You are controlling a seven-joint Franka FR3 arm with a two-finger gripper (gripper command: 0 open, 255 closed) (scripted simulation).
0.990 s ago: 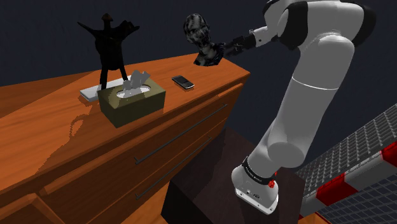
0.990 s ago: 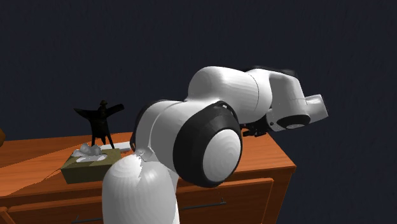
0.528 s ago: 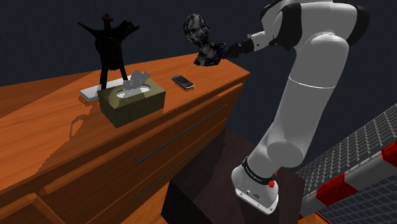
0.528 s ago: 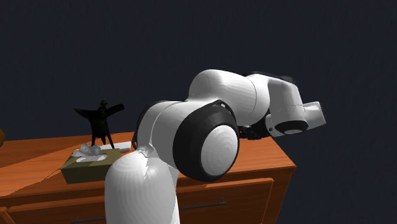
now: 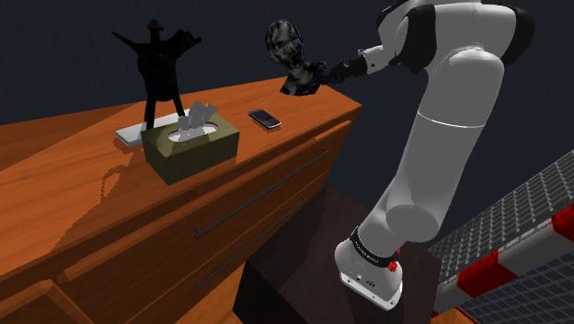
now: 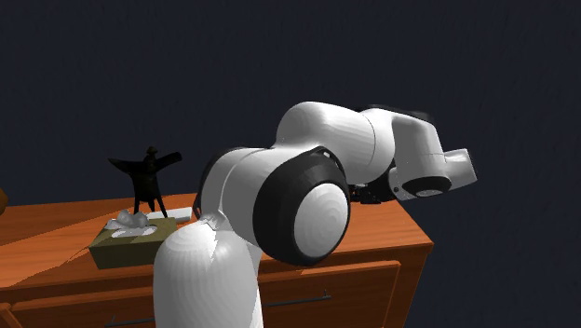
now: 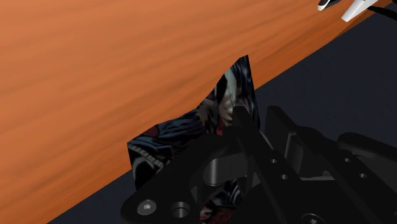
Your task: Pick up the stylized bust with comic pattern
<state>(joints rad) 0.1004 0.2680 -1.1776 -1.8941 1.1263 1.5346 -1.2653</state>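
Up close, comic-printed bust [image 7: 219,108], dark in shoulder view

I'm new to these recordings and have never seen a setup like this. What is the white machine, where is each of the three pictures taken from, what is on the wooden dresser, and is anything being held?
The white machine is a robot arm mounted on a dark box stand. It ends in a black gripper. The shoulder view looks down from beside the stand. The second exterior view looks from behind the arm, whose big joints block much of the scene. The wrist view comes from a camera on the hand itself. On the wooden dresser are an olive tissue box, a dark phone, a black figurine with spread arms and, at the far corner, a dark patterned bust. The gripper is right at the bust's base. Whether it actually grips the bust I cannot tell.
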